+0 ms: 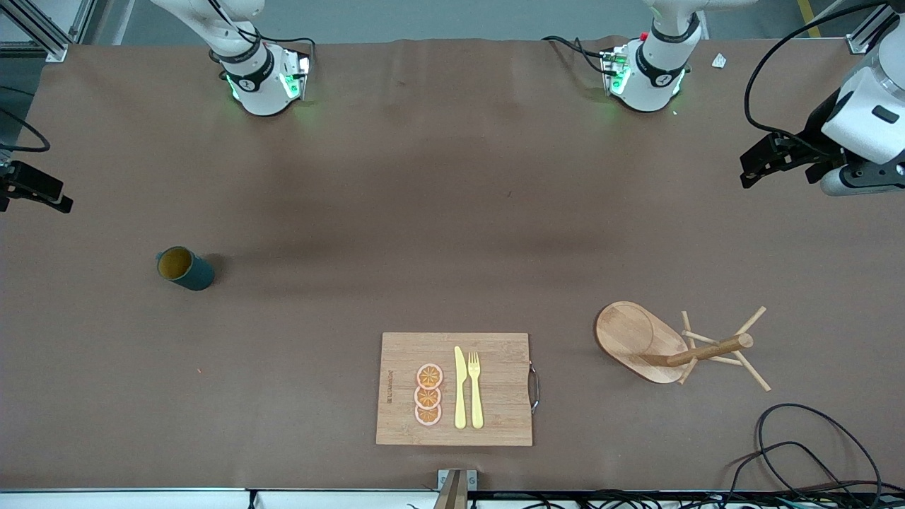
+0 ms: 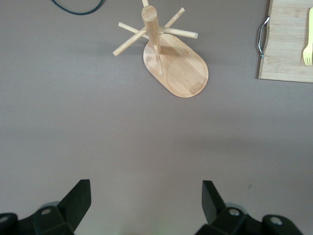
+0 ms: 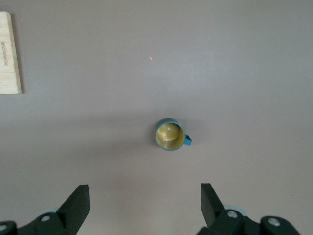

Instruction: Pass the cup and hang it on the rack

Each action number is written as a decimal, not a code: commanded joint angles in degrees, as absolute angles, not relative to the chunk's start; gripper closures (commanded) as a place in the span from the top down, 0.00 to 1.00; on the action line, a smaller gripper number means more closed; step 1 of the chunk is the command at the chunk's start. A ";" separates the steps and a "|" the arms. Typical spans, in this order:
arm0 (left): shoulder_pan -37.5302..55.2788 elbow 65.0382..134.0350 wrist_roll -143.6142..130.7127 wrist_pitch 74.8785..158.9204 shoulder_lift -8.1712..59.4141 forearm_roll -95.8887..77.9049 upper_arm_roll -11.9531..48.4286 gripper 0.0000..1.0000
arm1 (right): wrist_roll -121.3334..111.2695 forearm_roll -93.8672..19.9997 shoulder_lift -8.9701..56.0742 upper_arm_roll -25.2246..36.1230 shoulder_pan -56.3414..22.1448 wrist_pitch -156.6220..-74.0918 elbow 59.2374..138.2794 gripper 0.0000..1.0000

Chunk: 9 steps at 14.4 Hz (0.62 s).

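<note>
Front view shows one cup [image 1: 185, 268] standing upright on the worktop [image 1: 438, 212] toward the right arm's end, well apart from the single rack [image 1: 672, 346], which stands toward the left arm's end, nearer the front camera than the cup. Between them, nearer the camera still, lies one cutting board [image 1: 495, 417] carrying three orange slices [image 1: 428, 394], one yellow knife [image 1: 460, 387] and one yellow fork [image 1: 475, 389]. The right end effector [image 3: 144, 208] hangs above the worktop near the cup with its fingers spread wide and nothing between them; the left end effector [image 2: 145, 203] waits likewise, wide open and empty, over bare worktop near the rack. The cup looks small, rigid and probably light, with a smooth, perhaps slippery wall; pinching the rim would likely leave its small handle [image 3: 188, 141] free for a peg. I count roughly six pegs on the rack.
</note>
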<state>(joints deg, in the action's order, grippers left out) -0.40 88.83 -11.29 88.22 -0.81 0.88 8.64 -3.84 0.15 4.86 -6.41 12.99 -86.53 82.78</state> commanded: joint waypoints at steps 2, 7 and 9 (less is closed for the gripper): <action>-0.62 87.36 -10.46 87.01 -0.35 1.76 8.79 1.00 | -3.60 0.79 4.48 -6.86 13.71 -85.69 83.50 1.00; -0.62 87.36 -10.46 86.22 -0.35 1.67 8.79 1.00 | -3.34 0.70 4.48 -6.86 13.54 -86.05 83.67 1.00; -0.53 87.36 -10.37 86.22 -0.35 1.67 8.79 1.00 | -3.34 0.62 4.57 -6.86 13.71 -86.22 83.76 0.99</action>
<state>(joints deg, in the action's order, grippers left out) -0.41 88.74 -11.28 87.41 -0.81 0.88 8.63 -3.81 0.15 5.00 -6.34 13.10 -86.05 83.09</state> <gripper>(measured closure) 0.000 0.000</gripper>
